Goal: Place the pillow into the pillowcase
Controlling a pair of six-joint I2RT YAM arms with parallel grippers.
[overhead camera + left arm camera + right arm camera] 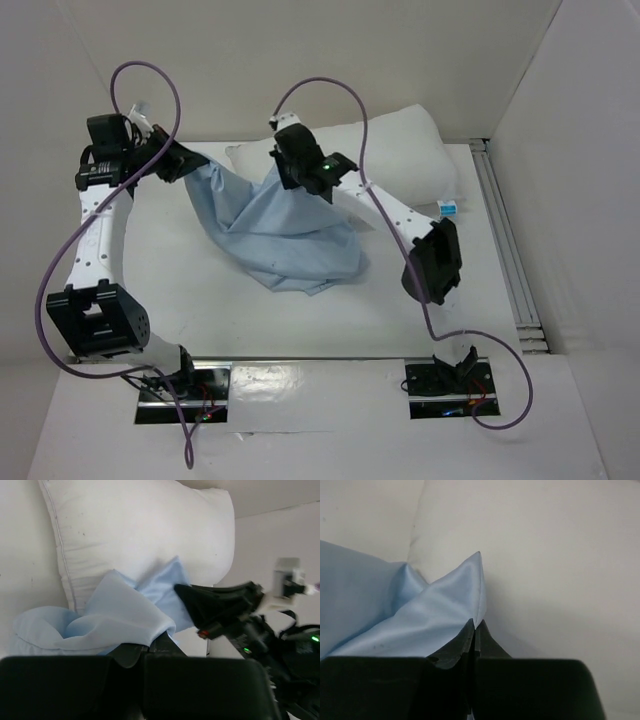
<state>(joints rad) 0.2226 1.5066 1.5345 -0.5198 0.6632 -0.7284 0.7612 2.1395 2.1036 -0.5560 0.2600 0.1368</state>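
The plump white pillow [400, 140] lies at the back of the table, also filling the left wrist view [140, 535] and the right wrist view [545, 555]. The light-blue pillowcase [285, 235] hangs in folds between both arms in front of it. My left gripper [190, 162] is shut on the pillowcase's left edge [115, 615]. My right gripper [280, 170] is shut on a pointed fold of the pillowcase [445, 610], just before the pillow. In the left wrist view, the right gripper [187, 592] shows dark against the blue cloth.
A small white and blue box [449, 207] sits right of the pillow. A metal rail [510, 260] runs along the table's right side. White walls [580, 150] close the back and right. Purple cables [150, 80] loop above both arms.
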